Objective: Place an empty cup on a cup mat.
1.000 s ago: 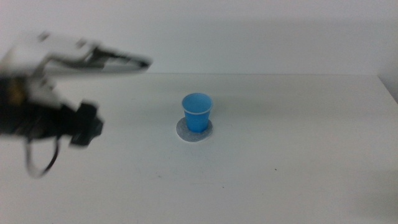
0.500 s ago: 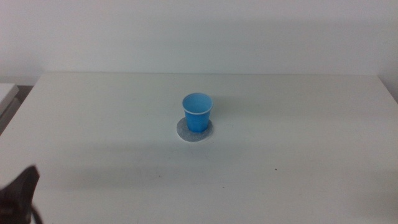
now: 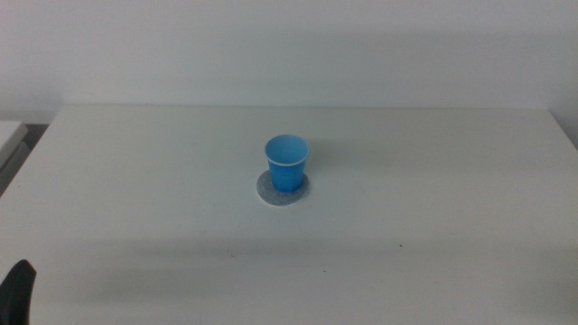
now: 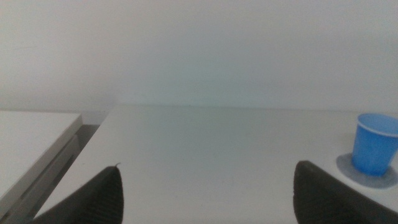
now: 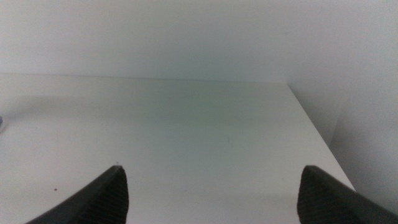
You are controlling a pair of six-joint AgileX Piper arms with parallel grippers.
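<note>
The bright blue cup (image 3: pixel 286 162) stands upright on the round grey cup mat (image 3: pixel 267 191) near the middle of the white table (image 3: pixel 433 199). It looks empty. The left wrist view also shows the cup (image 4: pixel 375 144) on the mat (image 4: pixel 348 168). My left gripper (image 4: pixel 208 186) is open and empty, well above the table's near left part, well away from the cup; only a dark tip (image 3: pixel 18 291) shows in the middle view. My right gripper (image 5: pixel 211 186) is open and empty over the table's right side, out of the middle view.
The table's left edge (image 4: pixel 93 134) borders a lower pale surface (image 4: pixel 31 143). The table's right edge (image 5: pixel 314 134) runs beside a white wall. A plain white wall stands behind the table.
My left arm has pulled back from above the table's left side down to the bottom left corner. The cup stays on the mat.
</note>
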